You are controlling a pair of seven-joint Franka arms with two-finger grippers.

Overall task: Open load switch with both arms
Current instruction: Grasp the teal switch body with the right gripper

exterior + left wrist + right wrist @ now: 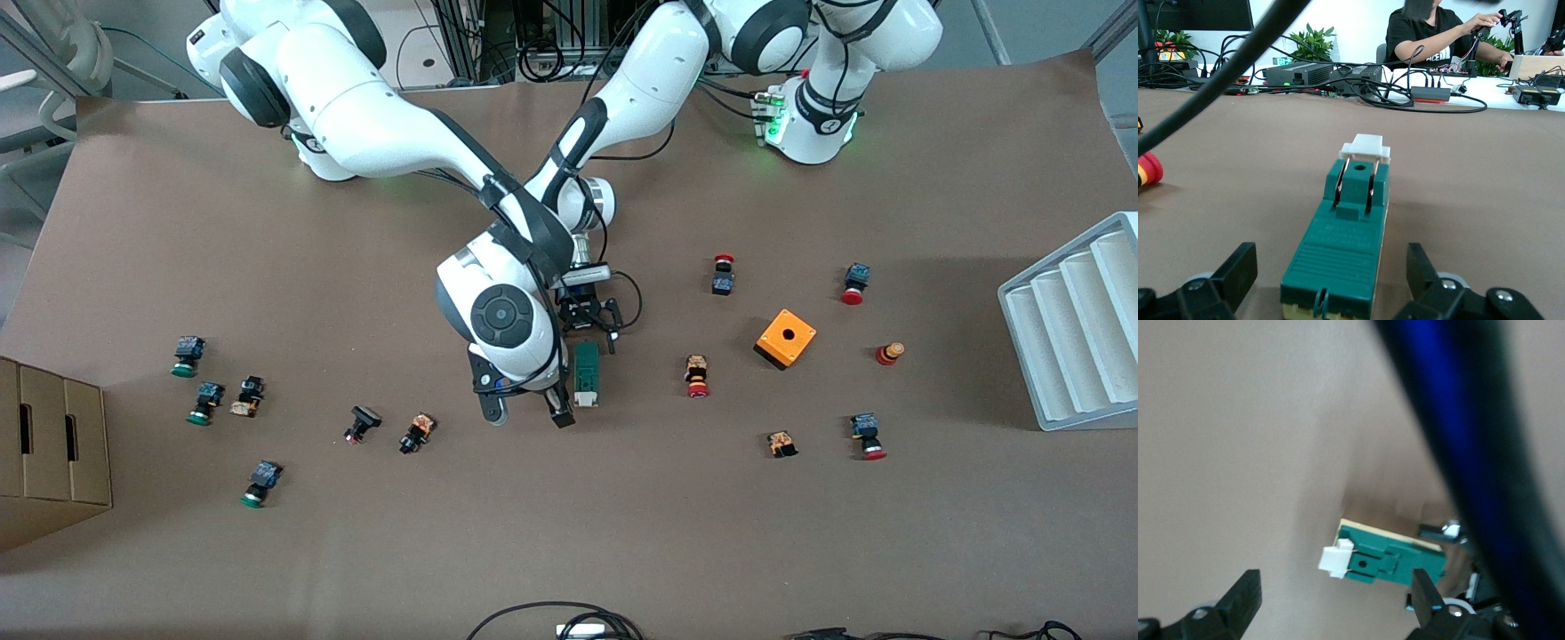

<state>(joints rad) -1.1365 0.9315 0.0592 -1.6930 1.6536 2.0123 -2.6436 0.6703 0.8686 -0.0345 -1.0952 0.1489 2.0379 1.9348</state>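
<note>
Load switch: dark green, lying flat near the middle of the brown table, white tab at the end nearer to the front camera. Left gripper low at the end of the switch away from the tab, jaws spread, one finger on each side of the block, not touching it. Right gripper in the air just beside the tab end, jaws spread wide, holding nothing. Orange box well apart, toward the left arm's end. Red-capped and green-capped push buttons scattered around.
</note>
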